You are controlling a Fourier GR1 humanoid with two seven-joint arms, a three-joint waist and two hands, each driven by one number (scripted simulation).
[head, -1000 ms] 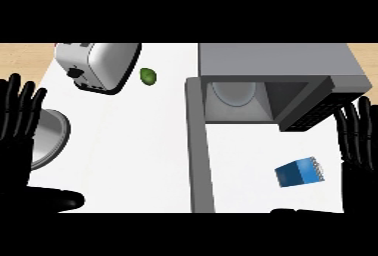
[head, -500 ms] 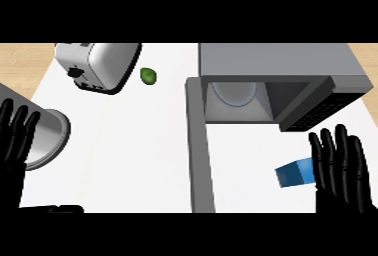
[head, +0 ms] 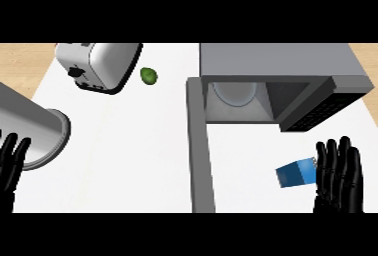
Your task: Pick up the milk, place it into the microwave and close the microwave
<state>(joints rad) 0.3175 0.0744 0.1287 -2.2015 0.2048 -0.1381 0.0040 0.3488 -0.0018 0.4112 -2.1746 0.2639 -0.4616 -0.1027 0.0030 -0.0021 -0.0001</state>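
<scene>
Two hands open, milk not gripped.
Right hand point(head: 338, 175) fingers straight, at milk's point(head: 297, 174) 3 o'clock, touching; sideways nudge could topple it before microwave point(head: 280, 65). Left hand point(head: 11, 162) resting.

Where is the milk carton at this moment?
In the head view, the blue milk carton lies on the counter at lower right, just left of the open right hand and below the open microwave.
</scene>
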